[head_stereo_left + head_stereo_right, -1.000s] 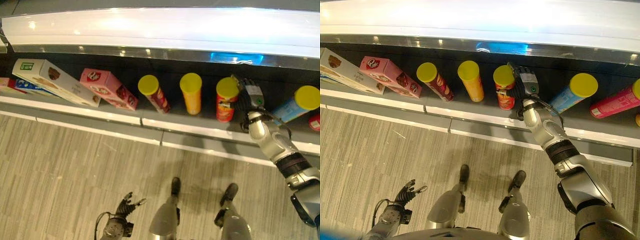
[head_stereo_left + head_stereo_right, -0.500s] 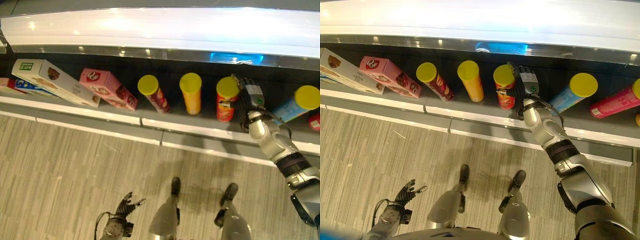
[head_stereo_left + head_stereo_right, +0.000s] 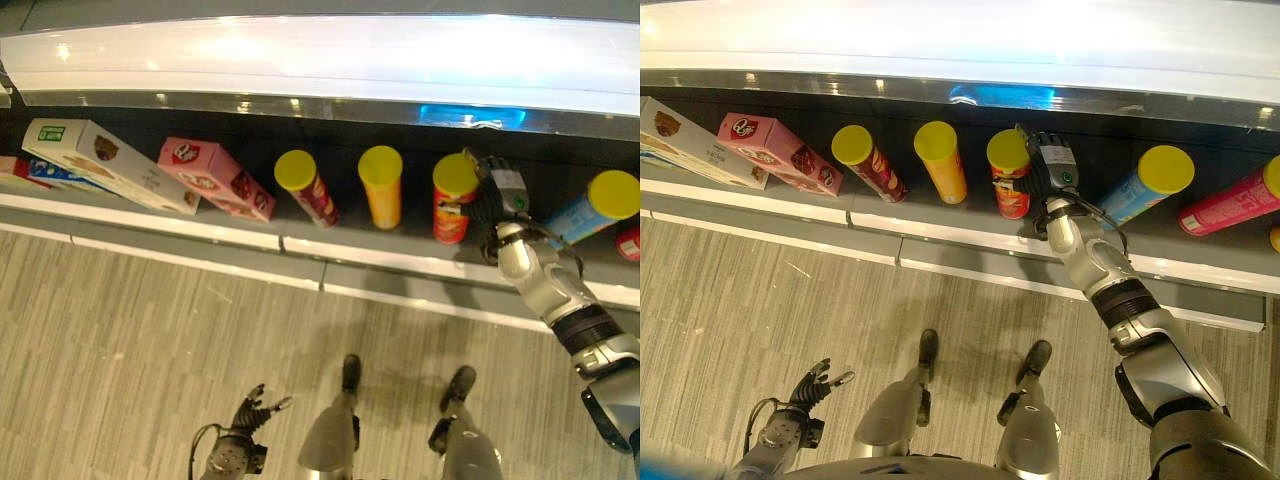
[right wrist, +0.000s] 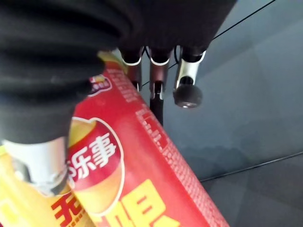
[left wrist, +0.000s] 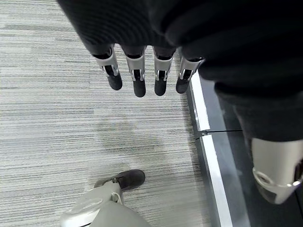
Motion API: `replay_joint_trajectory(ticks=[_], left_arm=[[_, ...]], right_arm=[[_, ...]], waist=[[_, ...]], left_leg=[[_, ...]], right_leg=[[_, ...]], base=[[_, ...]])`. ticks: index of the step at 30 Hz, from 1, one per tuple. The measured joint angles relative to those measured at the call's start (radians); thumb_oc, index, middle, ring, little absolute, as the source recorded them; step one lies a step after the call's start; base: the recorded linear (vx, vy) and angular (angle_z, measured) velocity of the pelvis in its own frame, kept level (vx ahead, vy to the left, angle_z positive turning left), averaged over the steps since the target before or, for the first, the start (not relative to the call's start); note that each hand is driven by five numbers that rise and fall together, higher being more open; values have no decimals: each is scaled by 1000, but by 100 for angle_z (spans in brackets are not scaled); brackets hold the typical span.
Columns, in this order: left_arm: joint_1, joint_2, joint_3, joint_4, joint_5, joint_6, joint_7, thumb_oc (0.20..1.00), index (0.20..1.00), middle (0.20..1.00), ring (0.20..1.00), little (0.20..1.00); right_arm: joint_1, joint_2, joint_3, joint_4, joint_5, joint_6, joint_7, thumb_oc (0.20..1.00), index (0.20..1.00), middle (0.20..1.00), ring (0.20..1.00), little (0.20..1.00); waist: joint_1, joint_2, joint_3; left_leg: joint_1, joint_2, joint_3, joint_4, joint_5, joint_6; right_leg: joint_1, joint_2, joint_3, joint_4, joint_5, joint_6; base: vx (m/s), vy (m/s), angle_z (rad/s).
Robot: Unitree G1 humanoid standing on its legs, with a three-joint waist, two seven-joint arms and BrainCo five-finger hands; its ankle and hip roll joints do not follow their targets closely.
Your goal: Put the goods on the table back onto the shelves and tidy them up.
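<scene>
A red can (image 3: 452, 200) with a yellow lid stands upright on the dark low shelf (image 3: 300, 245). My right hand (image 3: 505, 195) is against the can's right side. In the right wrist view the red can (image 4: 142, 179) lies between my thumb (image 4: 38, 165) and my fingers (image 4: 187, 94), which reach round its far side. My left hand (image 3: 250, 410) hangs low over the floor on the left, its fingers (image 5: 137, 75) straight and holding nothing.
On the same shelf, left of the red can, are a yellow can (image 3: 382, 185), a tilted dark red can (image 3: 308, 185), a pink box (image 3: 215, 178) and a white box (image 3: 105, 160). To the right lean a blue can (image 3: 595, 205) and a pink can (image 3: 1230, 205).
</scene>
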Motion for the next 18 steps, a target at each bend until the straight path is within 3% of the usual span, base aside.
replay_joint_trajectory(ticks=[18], left_arm=[[-1,0,0,2,1,0,3,1000,1000,1000,1000,1000]], right_arm=[[0,0,0,-2,0,0,-4,200,200,200,200,200]], waist=[[-24,-8,5]], left_leg=[[1,1,2,0,0,0]], right_leg=[[0,1,1,0,0,0]], base=[[0,0,0]])
